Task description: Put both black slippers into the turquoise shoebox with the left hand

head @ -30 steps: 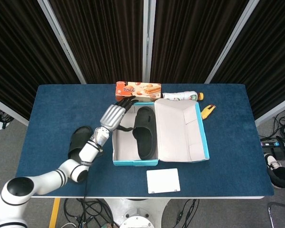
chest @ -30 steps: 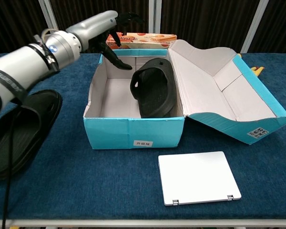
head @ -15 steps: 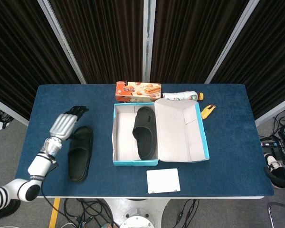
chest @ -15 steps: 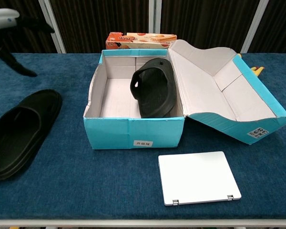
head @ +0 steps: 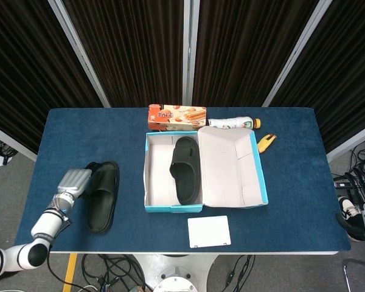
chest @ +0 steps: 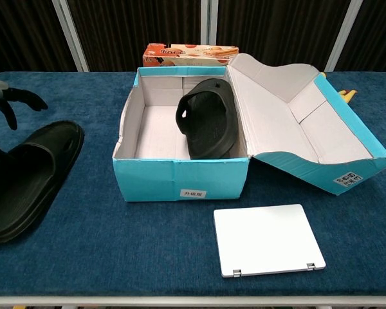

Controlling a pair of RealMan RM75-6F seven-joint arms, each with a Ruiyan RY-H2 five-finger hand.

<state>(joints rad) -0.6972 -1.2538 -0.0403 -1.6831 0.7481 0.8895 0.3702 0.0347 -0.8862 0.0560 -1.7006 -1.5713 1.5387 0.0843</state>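
One black slipper (head: pixel 185 170) lodged inside turquoise shoebox (chest: pixel 180 176); second slipper (head: pixel 103 195) lower left. Left hand (head: pixel 75 183) beside it, fingers spread, holding nothing. Recommended: grip strap firmly, lift clear over box wall.

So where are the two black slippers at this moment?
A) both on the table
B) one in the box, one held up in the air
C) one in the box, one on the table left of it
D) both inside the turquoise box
C: one slipper lies in the turquoise box; the other slipper lies on the table, left of it.
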